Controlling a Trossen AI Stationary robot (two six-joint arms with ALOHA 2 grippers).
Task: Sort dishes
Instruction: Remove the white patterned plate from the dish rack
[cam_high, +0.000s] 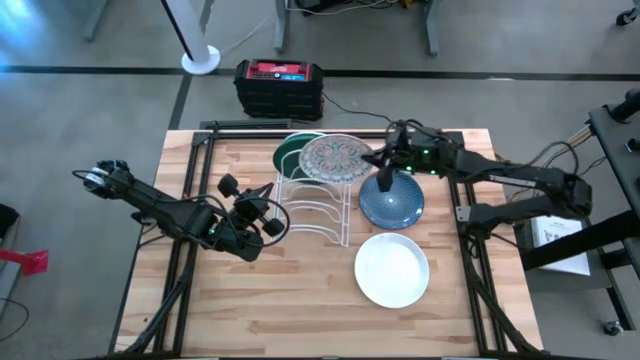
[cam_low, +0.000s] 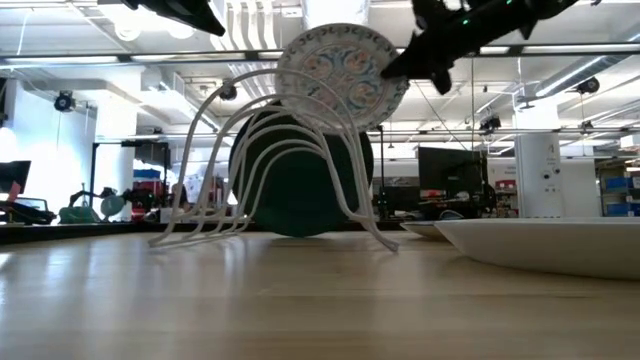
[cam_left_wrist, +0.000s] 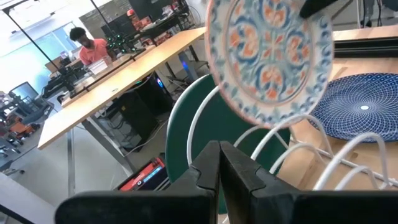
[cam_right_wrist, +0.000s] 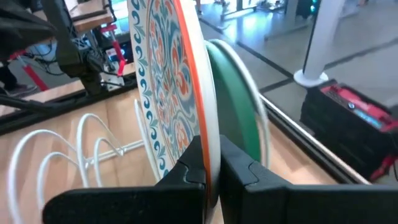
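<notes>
The floral dish (cam_high: 335, 160) is held on edge over the far end of the white wire rack (cam_high: 318, 208) by my right gripper (cam_high: 383, 168), which is shut on it. Just behind it, the green dish (cam_low: 300, 185) stands on its rim in the rack's far slot. The blue speckled dish (cam_high: 392, 202) and the plain white dish (cam_high: 392, 268) lie flat on the table, right of the rack. My left gripper (cam_high: 266, 216) is shut and empty at the rack's left side. My right gripper pinches the floral dish's rim (cam_right_wrist: 210, 148) between its two fingers, one on the patterned face and one on the back. It comes from the table's right, at the dish's upper right edge (cam_low: 397, 68). The dish stands nearly upright; whether it touches the rack's wires I cannot tell.
A red and black box (cam_high: 278, 85) sits on the floor beyond the table's far edge. Bare wood lies along the table's near side and left side. A person sits at a desk far off in the room (cam_left_wrist: 87, 45).
</notes>
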